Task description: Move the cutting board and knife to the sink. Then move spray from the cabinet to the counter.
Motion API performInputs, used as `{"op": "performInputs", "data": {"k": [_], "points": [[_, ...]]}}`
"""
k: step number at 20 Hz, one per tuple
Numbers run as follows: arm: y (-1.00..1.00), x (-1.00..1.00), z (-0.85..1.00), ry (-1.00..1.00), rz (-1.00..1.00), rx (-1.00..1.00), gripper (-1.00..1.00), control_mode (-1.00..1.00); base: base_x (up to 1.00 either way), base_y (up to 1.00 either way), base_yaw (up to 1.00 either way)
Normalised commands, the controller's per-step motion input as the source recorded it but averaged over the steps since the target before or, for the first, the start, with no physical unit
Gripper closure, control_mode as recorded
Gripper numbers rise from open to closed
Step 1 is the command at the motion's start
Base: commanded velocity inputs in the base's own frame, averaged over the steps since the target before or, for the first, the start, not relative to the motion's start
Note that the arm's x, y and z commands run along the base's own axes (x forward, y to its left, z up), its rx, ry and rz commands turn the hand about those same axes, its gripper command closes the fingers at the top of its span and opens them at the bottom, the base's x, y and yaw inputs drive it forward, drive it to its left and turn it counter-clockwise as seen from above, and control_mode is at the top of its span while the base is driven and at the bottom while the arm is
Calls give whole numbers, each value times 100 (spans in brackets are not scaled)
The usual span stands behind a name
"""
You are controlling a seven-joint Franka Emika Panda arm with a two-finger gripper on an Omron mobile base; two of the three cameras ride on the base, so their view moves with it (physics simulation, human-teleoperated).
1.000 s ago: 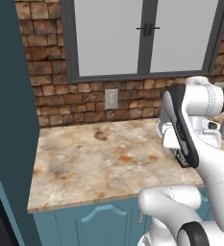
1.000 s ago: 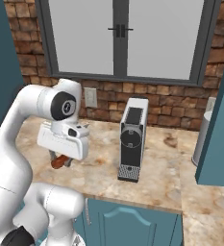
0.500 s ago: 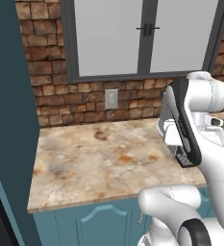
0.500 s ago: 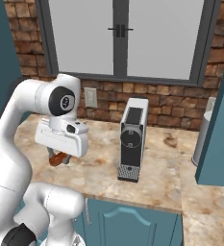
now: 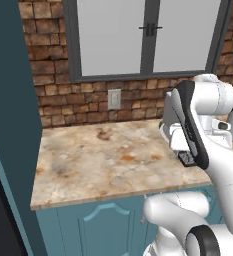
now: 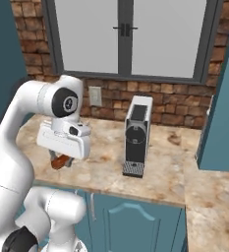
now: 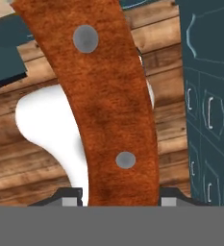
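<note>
My gripper (image 7: pixel 120 199) is shut on the knife's reddish-brown handle (image 7: pixel 108 96), which runs up the hand view between the two fingertips (image 7: pixel 70 197) and shows two grey rivets. Its blade is hidden. In the right base view the gripper (image 6: pixel 62 156) hangs over the left end of the mottled tan counter (image 6: pixel 165 167), and the knife handle (image 6: pixel 60 161) pokes out under the hand. In the left base view the arm hides the hand above the counter (image 5: pixel 103 160). The cutting board and the spray are out of view.
A silver and black coffee machine (image 6: pixel 137 134) stands on the counter to the right of the hand. A brick wall and a window (image 6: pixel 130 37) lie behind. A teal cabinet side (image 6: pixel 224 108) rises at right, and a tall teal panel (image 5: pixel 13 125) bounds the counter's left end.
The hand with the knife has drifted a little to the left and slightly up in the right base view. The knife stays held.
</note>
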Motion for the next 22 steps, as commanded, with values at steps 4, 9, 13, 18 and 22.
{"op": "performInputs", "data": {"k": [4,9,13,18,22], "points": [[0,0,0,0,0,0,100,100,-100,40,-8],[0,0,0,0,0,0,100,100,-100,47,-42],[0,0,0,0,0,0,100,100,-87,43,-66],[0,0,0,0,0,0,100,100,-74,27,-70],[0,0,0,0,0,0,100,100,-74,10,-71]]}}
